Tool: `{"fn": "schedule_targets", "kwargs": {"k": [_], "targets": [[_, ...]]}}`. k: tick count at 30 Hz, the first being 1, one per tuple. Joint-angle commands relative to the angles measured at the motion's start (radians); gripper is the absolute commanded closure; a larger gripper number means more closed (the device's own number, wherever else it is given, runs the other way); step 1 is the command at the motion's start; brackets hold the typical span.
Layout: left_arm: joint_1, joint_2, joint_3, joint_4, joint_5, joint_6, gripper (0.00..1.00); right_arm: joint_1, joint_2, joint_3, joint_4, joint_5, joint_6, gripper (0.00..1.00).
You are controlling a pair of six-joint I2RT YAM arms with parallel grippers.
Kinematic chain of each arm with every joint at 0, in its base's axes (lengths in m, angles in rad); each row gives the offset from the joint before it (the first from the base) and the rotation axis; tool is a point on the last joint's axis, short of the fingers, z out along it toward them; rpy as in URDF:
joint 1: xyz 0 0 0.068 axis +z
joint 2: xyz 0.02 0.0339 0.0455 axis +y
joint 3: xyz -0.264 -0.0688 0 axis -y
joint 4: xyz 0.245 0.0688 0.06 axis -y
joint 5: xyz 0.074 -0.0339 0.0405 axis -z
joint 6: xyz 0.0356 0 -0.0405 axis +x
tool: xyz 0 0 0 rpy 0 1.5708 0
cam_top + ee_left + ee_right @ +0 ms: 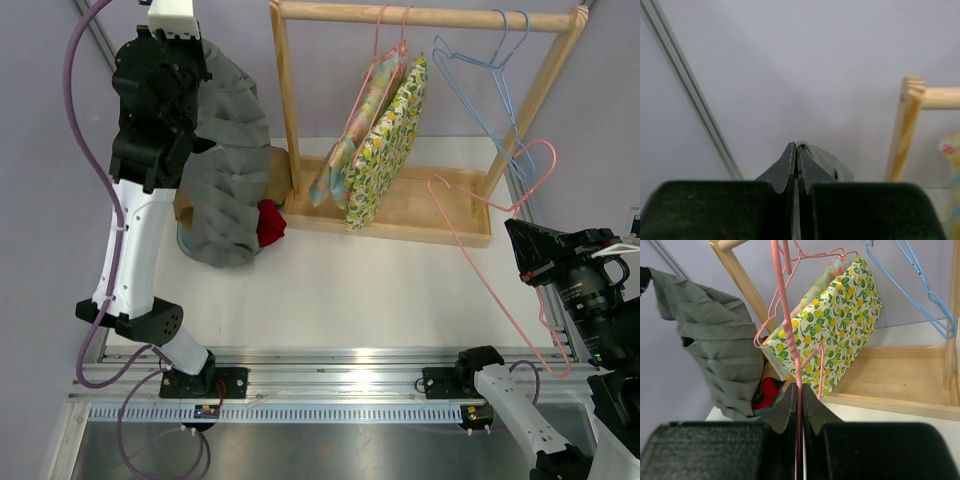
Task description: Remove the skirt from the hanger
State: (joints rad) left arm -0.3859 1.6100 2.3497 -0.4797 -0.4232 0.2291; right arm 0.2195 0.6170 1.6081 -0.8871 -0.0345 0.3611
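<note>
The left jaws pinch the gray skirt (225,170) tight, so it hangs loose under them. The right jaws squeeze the bare pink hanger (785,305), far away from it.

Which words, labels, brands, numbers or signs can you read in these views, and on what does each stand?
No text can be read.
Grey skirt, pink hanger, lemon-print cloth, wooden rack: no lettering shows.
Small coloured patch at the left arm's base: too small to read.
</note>
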Motion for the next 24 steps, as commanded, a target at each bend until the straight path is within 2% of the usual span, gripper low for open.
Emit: {"fn": "schedule_targets", "kwargs": {"k": [1,7,8,9,11,12,14,19,23,24], "targets": [[0.08,0.007,-0.119,0.215,0.036,-0.023,1.0,-0.005,0.0,-0.001,0.031,0.022,-0.016,1.0],[0.226,0.028,-0.482,0.288,0.017,-0.204,1.0,-0.003,-0.002,-0.014,0.04,0.028,-0.031,1.0],[0.237,0.04,-0.512,0.277,0.003,-0.223,0.96,-0.005,-0.003,-0.022,0.048,0.03,-0.025,1.0],[0.252,0.065,-0.532,0.259,-0.012,-0.285,0.58,-0.005,0.006,-0.033,0.054,0.03,-0.021,1.0],[0.269,0.097,-0.514,0.111,0.024,-0.347,0.03,-0.003,0.018,-0.037,0.079,0.03,-0.008,1.0],[0.272,0.103,-0.501,0.022,0.02,-0.397,0.01,-0.003,0.032,-0.045,0.091,0.03,-0.007,1.0],[0.271,0.061,-0.558,0.001,0.035,-0.424,0.01,-0.005,0.053,-0.053,0.14,0.028,-0.005,1.0],[0.237,-0.244,-0.791,0.036,0.112,-0.441,0.01,-0.003,0.188,-0.025,0.264,0.085,-0.02,1.0],[0.182,-0.419,-0.96,-0.036,0.141,-0.436,0.01,-0.005,0.328,0.085,0.33,0.14,-0.063,1.0],[0.148,-0.461,-1.042,-0.063,0.149,-0.441,0.01,-0.005,0.381,0.101,0.362,0.146,-0.071,1.0]]}}
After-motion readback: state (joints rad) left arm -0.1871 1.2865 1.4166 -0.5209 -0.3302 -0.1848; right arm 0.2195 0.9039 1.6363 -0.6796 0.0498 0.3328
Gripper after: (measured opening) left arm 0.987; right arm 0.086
